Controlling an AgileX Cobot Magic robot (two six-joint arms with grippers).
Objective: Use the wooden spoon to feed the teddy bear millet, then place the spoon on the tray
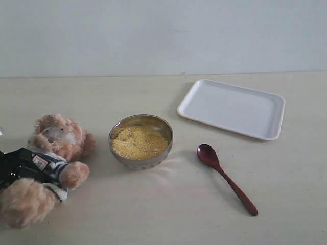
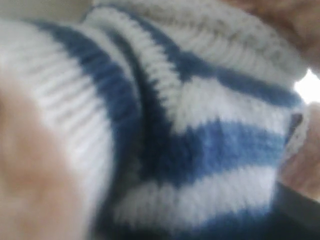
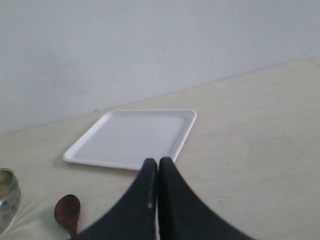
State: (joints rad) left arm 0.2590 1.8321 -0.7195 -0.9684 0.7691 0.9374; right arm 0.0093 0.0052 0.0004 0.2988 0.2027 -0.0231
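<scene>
The teddy bear (image 1: 57,145) lies on its back at the table's left, its striped shirt (image 2: 200,125) filling the left wrist view in a blur. My left gripper (image 1: 28,166) sits black across the bear's torso; its fingers are hidden, so its grip is unclear. The millet (image 1: 139,142) fills a metal bowl (image 1: 145,162) at the centre. To the bowl's right the wooden spoon (image 1: 225,176) lies flat on the table, with nothing touching it. The white tray (image 1: 232,108) stands empty at the back right. My right gripper (image 3: 158,162) is shut and empty, above the table short of the tray (image 3: 135,137).
A pale wall runs along the back of the table. In the right wrist view the spoon's bowl (image 3: 68,212) and the metal bowl's rim (image 3: 7,200) show beside the fingers.
</scene>
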